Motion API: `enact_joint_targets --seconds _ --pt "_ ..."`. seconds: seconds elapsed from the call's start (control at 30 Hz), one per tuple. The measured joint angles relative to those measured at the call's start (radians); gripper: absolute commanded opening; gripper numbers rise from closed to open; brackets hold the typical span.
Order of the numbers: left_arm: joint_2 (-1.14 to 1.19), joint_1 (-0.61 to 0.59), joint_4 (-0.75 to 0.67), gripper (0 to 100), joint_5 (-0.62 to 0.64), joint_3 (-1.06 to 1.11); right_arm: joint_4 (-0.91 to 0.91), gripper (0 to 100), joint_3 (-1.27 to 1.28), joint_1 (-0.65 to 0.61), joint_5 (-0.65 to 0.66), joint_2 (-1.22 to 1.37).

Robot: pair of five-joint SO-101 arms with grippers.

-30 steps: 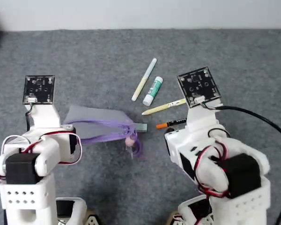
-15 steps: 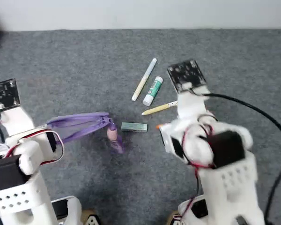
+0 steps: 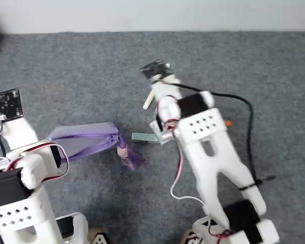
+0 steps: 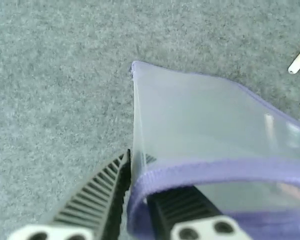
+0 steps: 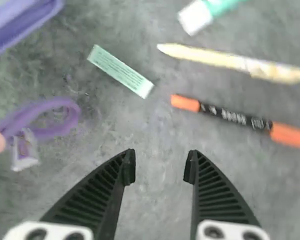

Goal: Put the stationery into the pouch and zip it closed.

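Left gripper [image 4: 137, 172]: clamped on edge of purple pouch [image 4: 205, 125]. Right gripper [image 5: 157, 167]: jaws apart, empty, hovering near green eraser [image 5: 120, 71] and orange pen [image 5: 240, 120].

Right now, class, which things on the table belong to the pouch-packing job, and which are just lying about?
Belong to the job: purple pouch, clamped in the left gripper; small green bar; orange-and-black pen; yellow pen; glue stick.
Just lying about: grey mat; the right arm's black cable.
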Motion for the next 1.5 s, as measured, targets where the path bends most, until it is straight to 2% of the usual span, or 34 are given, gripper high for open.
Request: enact_joint_targets --seconds 0.17,0.4,0.57,0.73,0.87,1.07,1.33,1.5 --pt "0.0 0.0 0.0 1 0.0 0.002 -0.086 17.3 0.0 -0.074 0.112 0.117" --pt "0.0 0.0 0.0 1 0.0 0.002 -0.213 18.9 0.0 -0.137 0.201 0.278" --pt "0.0 0.0 0.0 1 0.0 0.002 -0.295 26.9 0.0 -0.14 0.269 0.379" --pt "0.0 0.0 0.0 1 0.0 0.002 -0.296 25.2 -0.087 -0.14 0.279 0.502" --pt "0.0 0.0 0.0 1 0.0 0.002 -0.242 21.0 -0.207 -0.127 0.279 0.631" --pt "0.0 0.0 0.0 1 0.0 0.002 -0.135 0.6 -0.371 -0.123 0.279 0.758" --pt "0.0 0.0 0.0 1 0.0 0.002 -0.021 0.9 -0.41 -0.107 0.281 0.773" --pt "0.0 0.0 0.0 1 0.0 0.002 0.097 0.9 -0.41 -0.071 0.279 0.692"
